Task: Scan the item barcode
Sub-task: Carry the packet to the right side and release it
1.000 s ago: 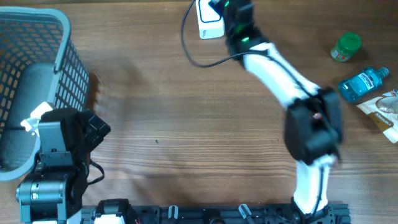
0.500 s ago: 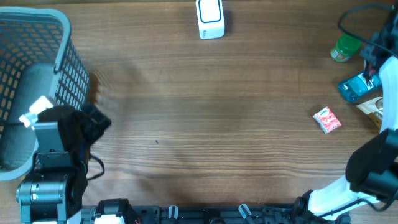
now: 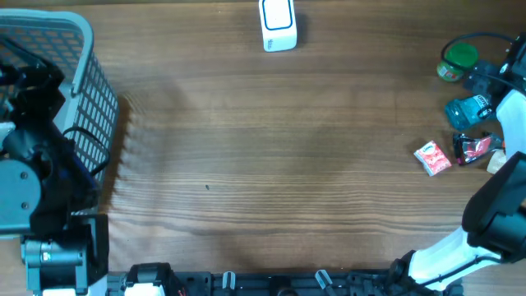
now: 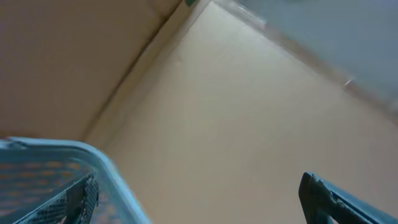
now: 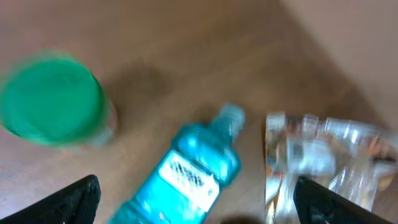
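The white barcode scanner (image 3: 278, 25) stands at the table's far edge, in the middle. Several items lie at the right: a green-lidded jar (image 3: 457, 59), a blue bottle (image 3: 467, 111), a small red packet (image 3: 431, 158) and a clear packet (image 5: 329, 155). My right gripper (image 5: 195, 182) hangs open over the blue bottle (image 5: 193, 174), with the jar (image 5: 56, 99) to its left; nothing is held. My left gripper (image 4: 196, 185) is open and empty, beside the basket's rim (image 4: 93, 160).
A grey-blue plastic basket (image 3: 82, 49) fills the left end, with my left arm (image 3: 33, 164) raised over it. My right arm (image 3: 505, 205) runs along the right edge. A black cable (image 3: 472, 37) loops near the jar.
The right arm swung from the scanner to the right end and its jaws opened. The red packet now lies on the table. The left arm rose over the basket.
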Robot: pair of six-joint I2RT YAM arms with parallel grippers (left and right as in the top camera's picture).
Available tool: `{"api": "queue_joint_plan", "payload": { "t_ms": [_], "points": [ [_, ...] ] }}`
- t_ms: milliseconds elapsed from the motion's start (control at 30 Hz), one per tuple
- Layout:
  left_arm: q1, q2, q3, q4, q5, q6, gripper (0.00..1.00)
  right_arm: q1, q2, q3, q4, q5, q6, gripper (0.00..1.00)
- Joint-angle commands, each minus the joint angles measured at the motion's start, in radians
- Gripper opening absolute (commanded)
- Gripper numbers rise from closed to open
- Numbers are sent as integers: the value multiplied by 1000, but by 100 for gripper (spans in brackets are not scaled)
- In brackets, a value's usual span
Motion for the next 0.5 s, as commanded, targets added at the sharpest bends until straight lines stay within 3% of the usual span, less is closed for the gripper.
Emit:
{"api": "queue_joint_plan", "payload": {
  "t_ms": [0,67,167,233,367,467],
  "points": [
    [-3,8,5,-85,-27,296,100,12,-181,30,95,-104,-100,100],
    [-3,8,5,-192,-27,380,100,17,-265,30,113,-164,-211,100],
    [-3,0,5,-382,-27,499,100,32,-415,23,49,-232,-223,100],
    [-3,-25,5,-429,-5,501,100,42,-500,23,43,-270,-224,100],
    [-3,-140,5,-495,185,496,100,154,-745,-37,52,-269,-228,100],
    [4,-243,5,-520,285,494,100,291,-1072,-217,102,-266,-273,100]
  ]
}}
